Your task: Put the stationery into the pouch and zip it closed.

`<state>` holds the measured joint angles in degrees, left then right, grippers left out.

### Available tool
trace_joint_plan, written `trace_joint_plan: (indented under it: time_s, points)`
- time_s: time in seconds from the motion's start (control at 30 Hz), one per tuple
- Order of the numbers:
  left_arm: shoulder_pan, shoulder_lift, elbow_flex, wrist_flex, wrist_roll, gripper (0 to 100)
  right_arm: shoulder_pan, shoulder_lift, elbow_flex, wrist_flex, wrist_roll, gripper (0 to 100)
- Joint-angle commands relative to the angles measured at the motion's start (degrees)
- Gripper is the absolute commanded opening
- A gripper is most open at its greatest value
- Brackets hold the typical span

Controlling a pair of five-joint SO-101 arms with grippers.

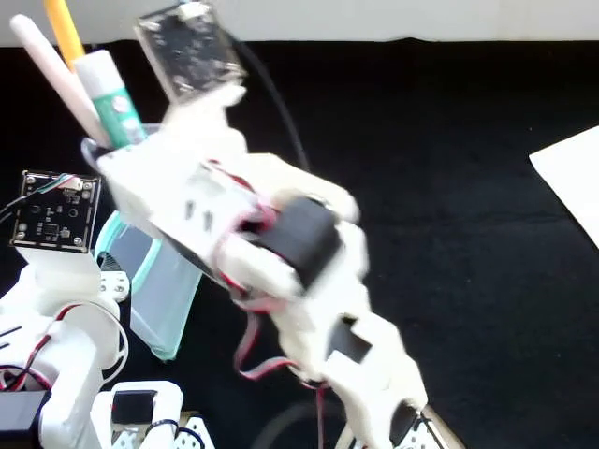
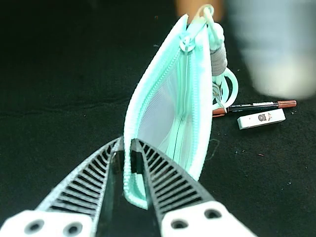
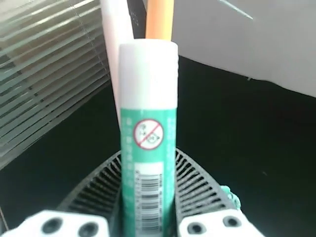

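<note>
Loading the pouch, two-arm stage. Your left pincer (image 2: 127,145) is narrow, clamped on one lip of the mint pouch (image 2: 158,113); the pouch is held on edge over the black bench (image 2: 59,74), its mouth parted and its zip pull (image 2: 187,43) at the far end. Your right pincer (image 3: 148,154) is closed on a green-and-white glue stick (image 3: 148,98); a white pen (image 3: 116,49) and an orange pencil (image 3: 160,19) rise close behind it, apparently in the same grasp; in the high view this bundle stands tilted just beyond the pouch. A dark pen (image 2: 256,105) and a white eraser (image 2: 260,118) lie on the bench just beside the pouch, apart from both pincers.

The step in hand, by judgement, is the insertion of the bundle. To do it well, you turn the right wrist until the sticks lie along the zip line; you lead with their free ends and enter at the widest part of the mouth, clear of the left fingers; you hold the left grasp firm so the lip does not fold shut; you release only once the glue stick sits well inside, since three round items may roll apart and snag the zip teeth; the two items on the bench and the zip are not yet dealt with
</note>
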<state>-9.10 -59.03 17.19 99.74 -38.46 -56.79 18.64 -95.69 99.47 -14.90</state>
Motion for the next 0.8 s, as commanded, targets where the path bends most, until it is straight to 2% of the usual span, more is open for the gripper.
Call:
trace_joint_plan:
  time_s: [0.0,0.1,0.3,0.43,0.5,0.67,0.77]
  points:
    - [-0.4,0.9,3.6,0.8,0.8,1,-0.1,-13.8,-2.2,1.8,2.6,0.6]
    - [-0.4,0.9,3.6,0.9,0.8,1,-0.5,-24.1,10.9,1.7,3.1,0.6]
    - [-0.4,-2.2,3.7,1.0,0.8,1,-0.6,-45.8,53.9,1.7,2.9,0.6]
    - [-0.6,-6.0,3.7,1.1,0.8,1,-0.6,-53.7,77.3,0.0,2.8,0.6]
    - [-0.6,-7.0,3.7,1.1,1.2,1,-0.3,-56.2,86.9,-5.5,3.1,0.6]
    - [-0.3,-7.5,6.6,1.1,4.1,1,-0.5,-62.5,104.9,-30.2,6.0,0.6]
    - [-0.3,-7.5,8.4,1.1,4.2,1,-0.5,-60.6,109.5,-40.0,8.8,0.6]
